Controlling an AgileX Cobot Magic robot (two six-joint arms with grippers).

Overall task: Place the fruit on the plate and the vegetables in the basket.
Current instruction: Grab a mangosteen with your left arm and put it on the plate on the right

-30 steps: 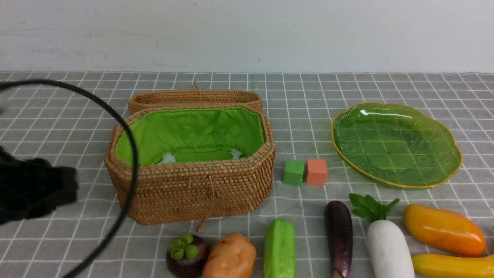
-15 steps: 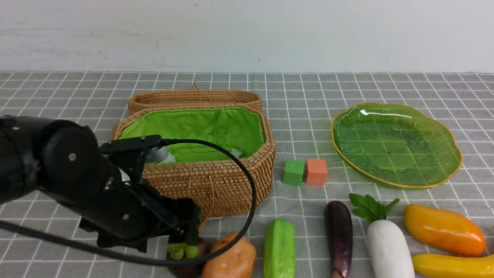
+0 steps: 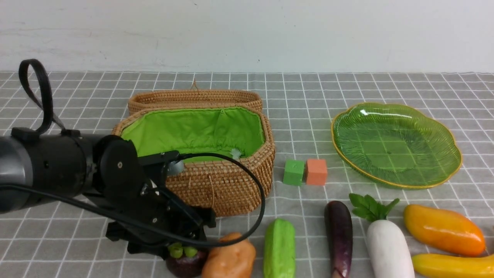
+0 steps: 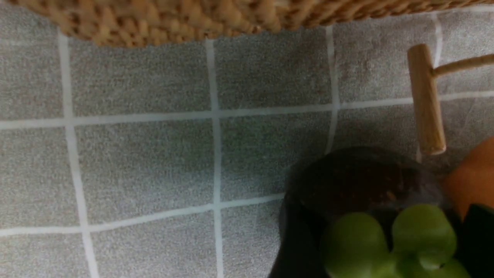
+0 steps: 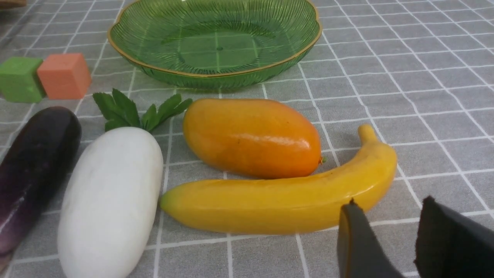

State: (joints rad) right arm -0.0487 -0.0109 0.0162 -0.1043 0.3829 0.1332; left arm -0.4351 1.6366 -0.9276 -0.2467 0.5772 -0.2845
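One mangosteen (image 3: 186, 263), partly hidden.

fwd cam high, facing basket (image 3: 220, 185) & plate (image 3: 397, 146), L wrist close-up, R wrist shares plate w/ fwd

The mangosteen (image 3: 186, 263), round and dark purple with green lobes upward, sits before the basket (image 3: 239, 181), beside the tan-orange potato (image 3: 230, 258). The light green cucumber (image 3: 279, 247) and long dark purple eggplant (image 3: 339, 235) lie lengthwise, apart. Next is the white radish (image 3: 389, 247), green leaves pointing toward the plate (image 3: 397, 144). The plump orange-yellow mango (image 5: 251, 138) lies on its side just behind the curved yellow banana (image 5: 270, 204). The basket, tan wicker lined in bright green, stands open; the ribbed, translucent green plate with a scalloped gold rim is empty.
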